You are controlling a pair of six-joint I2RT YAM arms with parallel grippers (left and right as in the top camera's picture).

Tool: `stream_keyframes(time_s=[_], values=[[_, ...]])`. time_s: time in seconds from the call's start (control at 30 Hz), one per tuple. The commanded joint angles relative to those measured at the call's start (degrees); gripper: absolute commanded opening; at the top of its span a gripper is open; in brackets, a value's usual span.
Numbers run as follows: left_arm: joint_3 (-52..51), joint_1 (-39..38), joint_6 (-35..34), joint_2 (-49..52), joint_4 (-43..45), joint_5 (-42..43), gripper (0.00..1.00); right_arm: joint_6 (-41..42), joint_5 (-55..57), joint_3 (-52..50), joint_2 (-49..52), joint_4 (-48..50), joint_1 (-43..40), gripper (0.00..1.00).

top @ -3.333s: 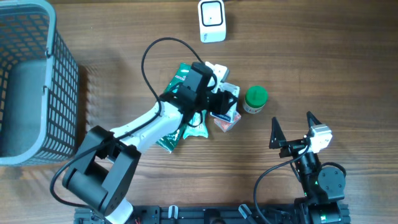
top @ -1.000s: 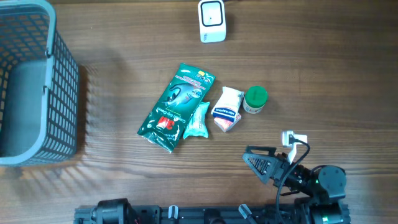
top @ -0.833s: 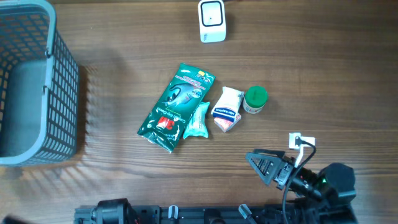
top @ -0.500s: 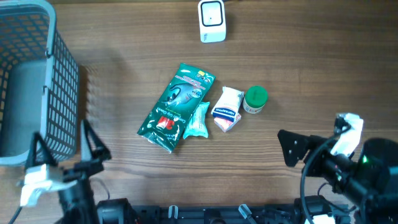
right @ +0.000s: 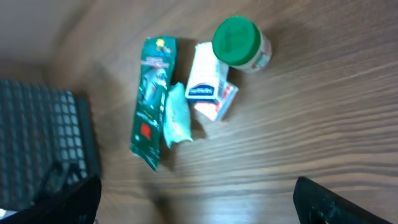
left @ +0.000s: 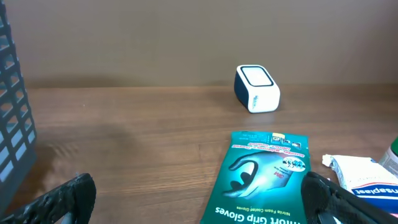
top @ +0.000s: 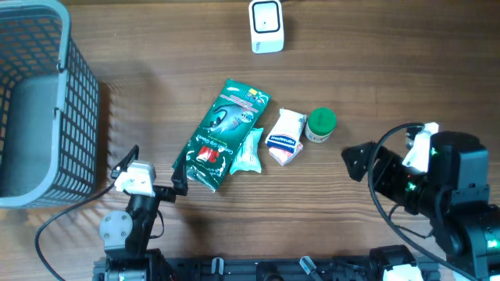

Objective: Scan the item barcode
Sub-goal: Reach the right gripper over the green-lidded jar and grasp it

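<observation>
— Two claws, and we read both as spread wide with nothing in them. Do we agree?

— We do. The left gripper (left: 196, 199) shows one dark finger in each bottom corner of its wrist view, with table and the green glove packet in view between them. The right gripper (right: 193, 199) looks the same from its own camera: fingers far apart and empty.

— Where do we place them from above?

— The left one sits low near the front edge, between the grey basket (top: 78, 101) and the green glove packet (top: 223, 133). One finger lies just beside the packet's near corner. It does not touch. The right one is off to the right of the goods and points toward them, apart from all of them.

— And the goods to be scanned?

— We count five, lying together mid-table. The glove packet is furthest left and set at a slant. A small teal sachet (top: 248, 151) lies against its right edge. Next comes a white tissue pack (top: 286, 137) with blue print, and a pink pack under it. Just beside that stands a green-lidded jar (top: 321, 123), upright.

— The scanner?

— The white scanner (top: 266, 26) stands at the far edge of the table, well apart from the goods and from both claws. We cannot make out a barcode on any item.
</observation>
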Motion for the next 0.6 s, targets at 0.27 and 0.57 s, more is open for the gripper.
stream_keyframes(time_s=[0.27,0.57], values=[[-0.5,0.3,0.0,1.5,0.3,0.1,1.00,22.1,0.5,7.3,33.2,2.4,0.1,1.00],[-0.5,0.3,0.0,1.5,0.3,0.1,1.00,11.5,4.1,10.6,49.5,10.7,0.1,0.99]])
